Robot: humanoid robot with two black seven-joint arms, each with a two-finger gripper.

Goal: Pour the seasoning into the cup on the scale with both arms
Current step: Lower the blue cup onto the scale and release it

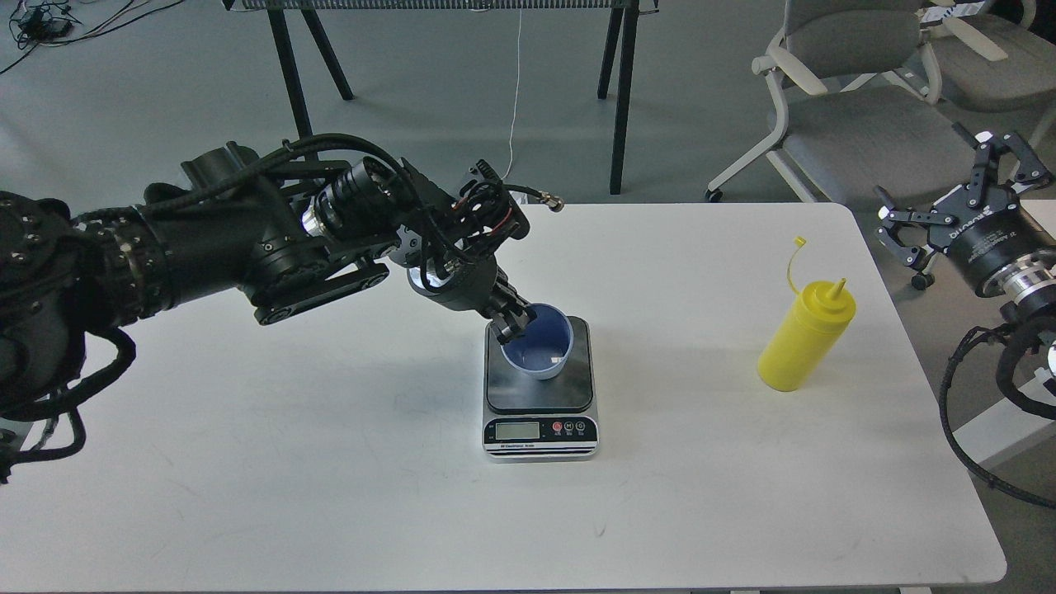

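Scale [540, 388] sitting under the cup [538, 340], left gripper [511, 320] pinching the cup's far-left rim. Bottle [804, 340] well off to the right, untouched; right gripper [957, 206] spread wide beyond it. Could tip the cup pulling away — or knock the bottle over grabbing it.

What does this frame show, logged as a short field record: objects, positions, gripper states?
surface: white table
scale: near table centre, display facing the camera
cup: blue, on the scale platform, tilted
left gripper: shut on the cup's left rim
seasoning: yellow bottle upright, right of the scale, apart from it, cap off nozzle but tethered
right gripper: open, beyond the table's right edge, holding nothing
pouring: not begun
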